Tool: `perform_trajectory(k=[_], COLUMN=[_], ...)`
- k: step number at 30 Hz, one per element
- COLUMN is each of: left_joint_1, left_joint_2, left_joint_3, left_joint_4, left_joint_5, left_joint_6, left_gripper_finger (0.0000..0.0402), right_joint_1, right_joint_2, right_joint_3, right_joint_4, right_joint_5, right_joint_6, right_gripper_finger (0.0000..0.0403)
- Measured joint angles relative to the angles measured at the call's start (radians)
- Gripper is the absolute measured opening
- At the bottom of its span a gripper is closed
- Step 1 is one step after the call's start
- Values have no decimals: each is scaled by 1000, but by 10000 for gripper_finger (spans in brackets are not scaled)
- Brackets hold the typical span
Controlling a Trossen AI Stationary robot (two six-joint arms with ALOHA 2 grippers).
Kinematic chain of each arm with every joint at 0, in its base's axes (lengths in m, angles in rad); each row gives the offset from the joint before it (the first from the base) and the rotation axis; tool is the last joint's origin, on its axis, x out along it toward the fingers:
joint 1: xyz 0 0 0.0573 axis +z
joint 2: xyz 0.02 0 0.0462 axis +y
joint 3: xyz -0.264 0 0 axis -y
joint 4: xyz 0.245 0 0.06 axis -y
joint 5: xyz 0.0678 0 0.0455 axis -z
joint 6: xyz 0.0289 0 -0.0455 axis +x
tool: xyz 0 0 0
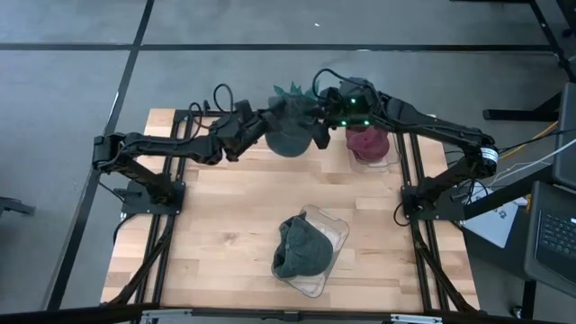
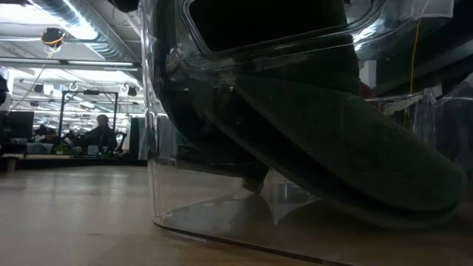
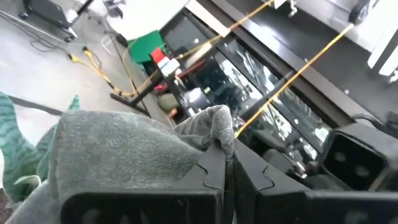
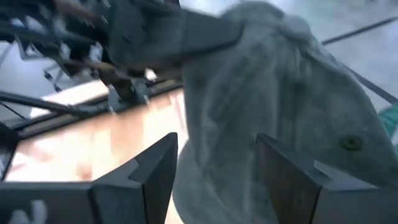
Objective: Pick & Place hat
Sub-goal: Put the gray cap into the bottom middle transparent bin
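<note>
Up at the far edge of the desk (image 1: 225, 225): that's where everything's going on.
Hat: the grey hat (image 1: 290, 131) hangs in the air between the two arms, over the far middle of the desk.
Left pincer: the left pincer (image 1: 261, 126) is clamped onto the hat's edge; its wrist view shows the fingers (image 3: 214, 171) pressed together with grey fabric pinched in them.
Right pincer: the right pincer (image 1: 320, 133) sits right at the hat's other side, fingers (image 4: 152, 171) spread apart, hat between them but not gripped.
Neighbours: a dark red hat (image 1: 366, 141) sits in a clear tray at the far right.
Front: a dark green hat (image 1: 301, 249) lies in a clear container (image 1: 328, 232) near the front edge.
</note>
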Motion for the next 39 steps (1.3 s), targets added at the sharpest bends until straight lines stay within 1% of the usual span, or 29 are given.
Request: perform_trajectory(k=[2,7,12,15,17,21,25,27,29,32,35,39], left_joint_1=[-1,-2,-2,-5,-7,-13,-20,-21,-21,-21,-21,-21], left_joint_2=[0,0,0,0,0,0,0,0,0,0,0,0], left_joint_3=[0,0,0,0,0,0,0,0,0,0,0,0], left_joint_4=[8,40,68,64,67,76,81,87,93,108,113,112], left_joint_5=[-21,-29,-18,-14,-13,-4,10,13,17,32,35,36], left_joint_6=[0,0,21,22,32,36,36,36,36,36,37,37], left_gripper_finger=[4,4,4,4,4,4,4,5,5,5,5,5], right_joint_1=[7,17,17,17,18,17,19,18,18,18,18,19], right_joint_2=[0,19,71,92,97,98,98,99,104,106,112,113], right_joint_3=[0,0,0,0,0,0,0,0,0,0,0,0], right_joint_4=[33,79,127,159,190,242,277,288,303,310,314,313], right_joint_5=[2,42,44,77,99,106,162,167,168,169,169,166], right_joint_6=[16,18,19,26,21,12,-13,-12,-12,-10,-10,-13], right_gripper_finger=[216,216,223,232,237,242,242,238,228,197,148,68])
